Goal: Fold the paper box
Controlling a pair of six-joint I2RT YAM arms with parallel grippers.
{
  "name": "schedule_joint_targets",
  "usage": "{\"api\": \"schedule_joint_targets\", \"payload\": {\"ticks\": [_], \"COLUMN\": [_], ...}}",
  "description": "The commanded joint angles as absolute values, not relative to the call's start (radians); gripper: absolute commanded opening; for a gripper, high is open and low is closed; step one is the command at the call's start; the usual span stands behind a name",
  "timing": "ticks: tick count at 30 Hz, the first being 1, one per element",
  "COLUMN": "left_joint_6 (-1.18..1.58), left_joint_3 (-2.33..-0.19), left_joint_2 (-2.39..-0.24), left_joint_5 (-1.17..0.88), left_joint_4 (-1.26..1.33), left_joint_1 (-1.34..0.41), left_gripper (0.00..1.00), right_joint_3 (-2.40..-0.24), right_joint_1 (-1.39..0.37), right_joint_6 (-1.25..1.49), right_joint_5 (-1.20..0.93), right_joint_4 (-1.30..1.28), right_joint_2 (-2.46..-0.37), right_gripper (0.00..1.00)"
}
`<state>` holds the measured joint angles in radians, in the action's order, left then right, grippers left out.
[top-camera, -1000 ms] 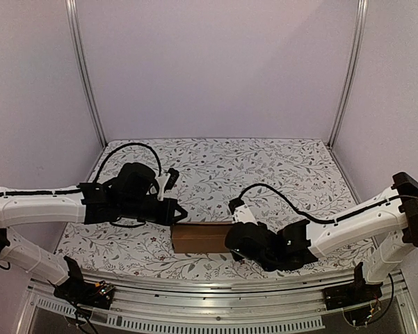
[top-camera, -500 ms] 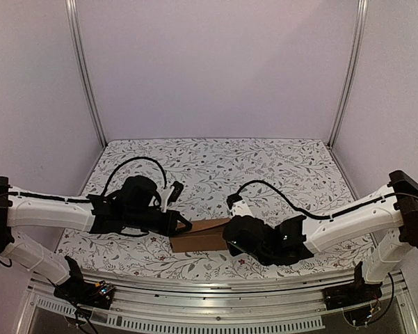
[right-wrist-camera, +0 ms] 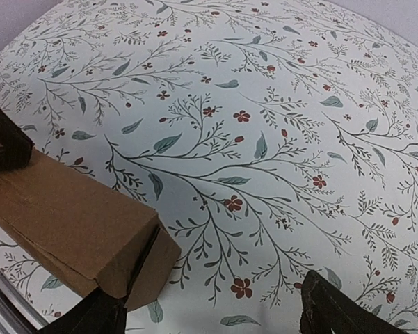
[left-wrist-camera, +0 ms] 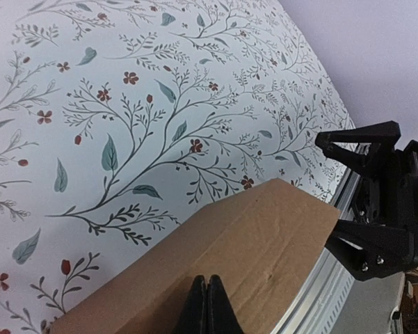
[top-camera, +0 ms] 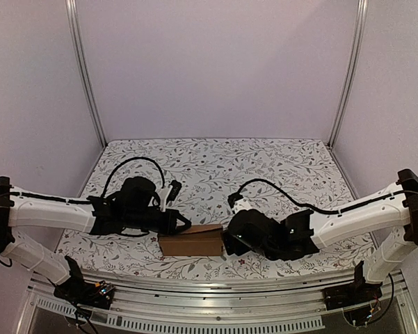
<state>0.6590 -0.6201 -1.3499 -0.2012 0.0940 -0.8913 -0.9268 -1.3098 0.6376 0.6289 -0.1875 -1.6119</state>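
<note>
Seemingly to pin the lid, left claw (left-wrist-camera: pixel 207 296) — tips together — presses the paper box (left-wrist-camera: pixel 257 233); right claw (left-wrist-camera: pixel 327 195) gapes alongside.

A lab test booth: plain pale walls (top-camera: pixel 215 62), aluminium posts (top-camera: pixel 85 69), a floral-clothed table (top-camera: pixel 278 167).

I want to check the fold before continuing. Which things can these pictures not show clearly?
- Top view: the left pincer covers part of the paper box.
- Left wrist view: the bottom edge cuts off the box; whether the shut left pincer presses on it is unclear.
- Right wrist view: the left edge cuts off the box; the bottom edge cuts the open right pincer's fingers.
- No view shows inside the box.
</note>
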Motion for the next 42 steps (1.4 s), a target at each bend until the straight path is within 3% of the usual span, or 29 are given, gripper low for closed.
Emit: {"api": "schedule_joint_targets", "payload": {"ticks": [1, 11, 13, 17, 20, 33, 42], "left_joint_6": [0.672, 0.694, 0.694, 0.696, 0.698, 0.696, 0.668], "left_joint_3": [-0.582, -0.548, -0.542, -0.538, -0.536, -0.549, -0.596], "left_joint_2": [-1.348, -1.338, -1.332, -1.327, -1.322, -1.295, -1.268], "left_joint_5": [-0.189, -0.177, -0.172, -0.167, -0.162, -0.128, -0.102], "left_joint_4": [0.060, 0.087, 0.087, 0.086, 0.087, 0.048, 0.003], "left_joint_1": [-0.879, -0.879, -0.879, -0.879, -0.879, -0.879, -0.879], "left_gripper": [0.00, 0.00, 0.00, 0.00, 0.00, 0.00, 0.00], "right_joint_3": [-0.901, -0.984, -1.023, -1.114, -1.164, -1.081, -0.967], "right_joint_1": [-1.319, -1.305, -1.290, -1.270, -1.255, -1.241, -1.245], "right_joint_6": [0.557, 0.430, 0.423, 0.414, 0.405, 0.512, 0.600], "right_joint_5": [0.514, 0.498, 0.483, 0.452, 0.419, 0.331, 0.336], "right_joint_4": [-0.249, -0.275, -0.276, -0.274, -0.270, -0.174, -0.135], "right_joint_2": [-1.501, -1.354, -1.372, -1.436, -1.494, -1.697, -1.722], "right_gripper": [0.87, 0.85, 0.68, 0.22, 0.02, 0.00, 0.00]}}
